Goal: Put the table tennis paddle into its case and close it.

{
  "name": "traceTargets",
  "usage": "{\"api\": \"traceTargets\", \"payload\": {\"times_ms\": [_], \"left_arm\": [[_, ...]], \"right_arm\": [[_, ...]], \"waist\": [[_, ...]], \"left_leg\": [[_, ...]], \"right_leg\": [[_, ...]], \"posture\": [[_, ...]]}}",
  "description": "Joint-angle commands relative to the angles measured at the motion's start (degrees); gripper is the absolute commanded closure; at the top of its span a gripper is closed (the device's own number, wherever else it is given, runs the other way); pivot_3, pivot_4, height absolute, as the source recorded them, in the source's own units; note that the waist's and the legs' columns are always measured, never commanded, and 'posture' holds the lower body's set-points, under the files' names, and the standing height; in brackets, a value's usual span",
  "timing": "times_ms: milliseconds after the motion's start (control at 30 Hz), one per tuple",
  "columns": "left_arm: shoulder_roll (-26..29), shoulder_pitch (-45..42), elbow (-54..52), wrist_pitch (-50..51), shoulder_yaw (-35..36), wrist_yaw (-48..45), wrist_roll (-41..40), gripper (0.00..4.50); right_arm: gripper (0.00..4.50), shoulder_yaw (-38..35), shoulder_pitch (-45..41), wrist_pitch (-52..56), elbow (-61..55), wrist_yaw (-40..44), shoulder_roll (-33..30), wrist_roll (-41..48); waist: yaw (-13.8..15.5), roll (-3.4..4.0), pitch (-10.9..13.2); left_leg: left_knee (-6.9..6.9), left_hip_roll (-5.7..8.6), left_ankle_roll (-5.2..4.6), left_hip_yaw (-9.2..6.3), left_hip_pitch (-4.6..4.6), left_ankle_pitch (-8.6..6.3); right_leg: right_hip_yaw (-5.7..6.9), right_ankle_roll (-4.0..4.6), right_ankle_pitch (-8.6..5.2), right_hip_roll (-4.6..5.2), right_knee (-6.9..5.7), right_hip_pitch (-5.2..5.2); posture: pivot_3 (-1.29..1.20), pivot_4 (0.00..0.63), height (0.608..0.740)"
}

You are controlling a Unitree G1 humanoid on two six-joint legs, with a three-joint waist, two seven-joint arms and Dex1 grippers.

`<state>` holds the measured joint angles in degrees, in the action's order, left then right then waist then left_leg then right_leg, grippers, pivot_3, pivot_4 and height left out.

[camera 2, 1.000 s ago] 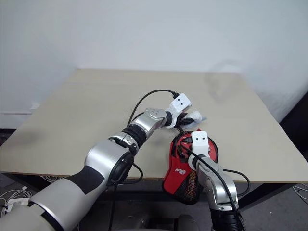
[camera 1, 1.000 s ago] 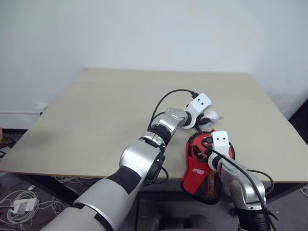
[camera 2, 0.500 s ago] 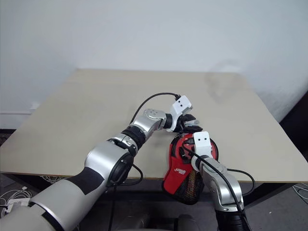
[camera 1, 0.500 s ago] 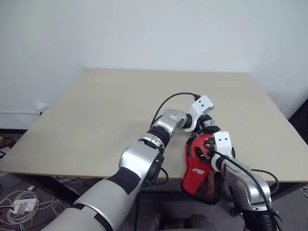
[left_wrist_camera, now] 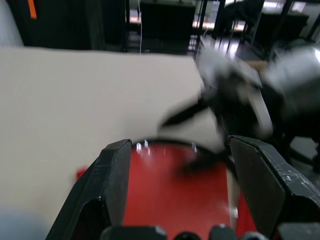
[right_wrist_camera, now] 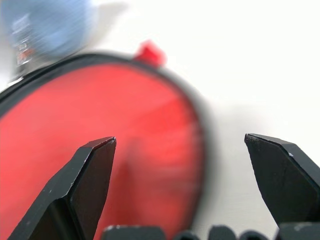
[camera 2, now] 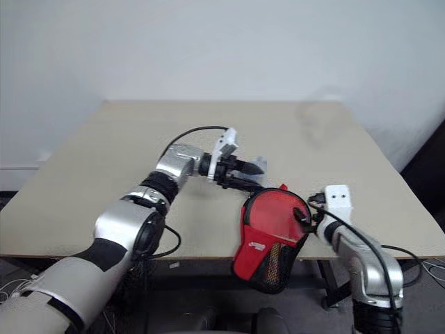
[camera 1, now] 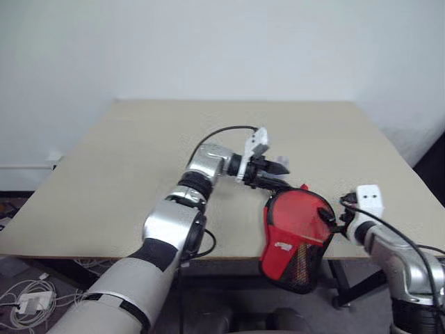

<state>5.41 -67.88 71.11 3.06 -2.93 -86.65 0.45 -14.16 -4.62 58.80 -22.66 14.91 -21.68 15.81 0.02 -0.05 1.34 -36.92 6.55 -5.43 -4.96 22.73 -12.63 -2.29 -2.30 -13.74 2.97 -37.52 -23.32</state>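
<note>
Looks like the closing step, maybe almost done. Can see the case lying at the near edge of the worktop, red side up, with its round part on the top and its mesh end hanging off the edge. Cannot see the paddle by itself, so most likely tucked inside the case already. Cannot tell if the zip is shut all the way; can only spot a little red zip tab at the far rim. Can see the left gripper just past the far rim of the case, pointing across to the right, fingers spread and holding nothing. Can see the right gripper just beside the right rim of the case, fingers spread wide, also holding nothing. Next, should check the zip and, if a gap is left, pinch the tab and pull it round while holding the case down. A second ago, had both grippers right at the case; now pulled back, left one opened wider. Same spot for the case.
</note>
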Motion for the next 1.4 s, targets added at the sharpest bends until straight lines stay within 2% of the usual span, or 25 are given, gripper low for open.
{"api": "traceTargets", "payload": {"times_ms": [33, 267, 400, 533, 733, 867, 1067, 1400], "left_arm": [[2.41, 1.76, -6.16, 1.73, -4.15, -5.74, -2.15, 1.25], [0.91, 9.52, -16.16, 4.37, -7.92, -5.10, -1.45, 1.25], [-2.59, 14.67, -21.54, 4.47, -9.46, 2.62, -0.65, 1.25], [-6.95, 17.54, -19.30, 1.34, -14.15, 13.59, 4.61, 1.25], [-11.27, 17.14, -14.79, 2.09, -16.38, 22.75, 7.44, 1.25], [-11.60, 18.30, -15.90, 2.61, -19.93, 22.58, 9.66, 1.25], [-9.04, 20.56, -18.35, 5.34, -23.46, 19.84, 11.22, 1.25], [-8.28, 24.57, -23.07, 12.10, -25.26, 20.83, 11.08, 1.25]], "right_arm": [[0.00, -2.21, -2.92, -0.43, 1.25, 1.29, -2.07, 1.30], [0.00, -2.64, -10.47, -0.95, 5.44, 1.55, -3.22, 2.42], [0.00, -3.07, -15.68, -1.14, 8.24, 0.38, -3.36, 2.43], [0.00, -2.51, -20.41, -0.97, 11.48, -0.30, -2.64, 2.70], [0.00, -0.31, -23.55, -0.48, 13.14, 0.04, -0.65, 3.62], [0.00, 1.14, -26.57, 1.75, 16.55, -0.40, 1.69, 4.12], [0.00, 3.46, -32.21, 3.46, 23.74, 1.83, 4.36, 5.99], [0.00, 4.99, -41.38, -3.65, 45.09, 5.98, 6.49, 4.52]], "waist": [[0.03, 0.01, 0.01], [0.33, 0.09, 0.07], [0.32, 0.14, 0.10], [0.43, 0.15, 0.10], [0.65, 0.18, 0.09], [0.65, 0.20, 0.08], [0.55, 0.22, 0.06], [0.19, 0.27, -0.06]], "left_leg": [[-0.02, 0.00, 0.00, 0.00, 0.01, 0.00], [-0.08, 0.00, -0.01, 0.02, 0.07, 0.00], [-0.06, 0.00, -0.01, 0.01, 0.06, 0.00], [-0.07, 0.00, -0.01, 0.02, 0.05, 0.01], [-0.07, 0.00, -0.01, 0.02, 0.04, 0.00], [-0.07, 0.00, -0.01, 0.02, 0.01, 0.00], [-0.05, 0.00, -0.01, 0.02, -0.02, 0.00], [0.00, 0.00, 0.00, 0.01, -0.12, 0.00]], "right_leg": [[0.00, 0.00, 0.00, 0.01, 0.00, 0.00], [-0.05, 0.02, 0.01, 0.05, 0.01, 0.00], [-0.08, 0.02, 0.02, 0.05, 0.00, -0.01], [-0.09, 0.03, 0.03, 0.04, -0.01, 0.00], [-0.09, 0.03, 0.03, 0.04, -0.03, 0.00], [-0.08, 0.03, 0.03, 0.03, -0.03, 0.03], [-0.07, 0.05, 0.04, 0.01, -0.03, 0.04], [-0.06, 0.06, 0.04, -0.02, -0.02, 0.10]], "posture": [[0.00, 0.000, 0.740], [0.00, 0.000, 0.740], [0.00, 0.000, 0.740], [0.00, 0.000, 0.740], [0.00, 0.000, 0.740], [0.00, 0.000, 0.740], [0.00, 0.000, 0.740], [0.00, 0.000, 0.740]]}}
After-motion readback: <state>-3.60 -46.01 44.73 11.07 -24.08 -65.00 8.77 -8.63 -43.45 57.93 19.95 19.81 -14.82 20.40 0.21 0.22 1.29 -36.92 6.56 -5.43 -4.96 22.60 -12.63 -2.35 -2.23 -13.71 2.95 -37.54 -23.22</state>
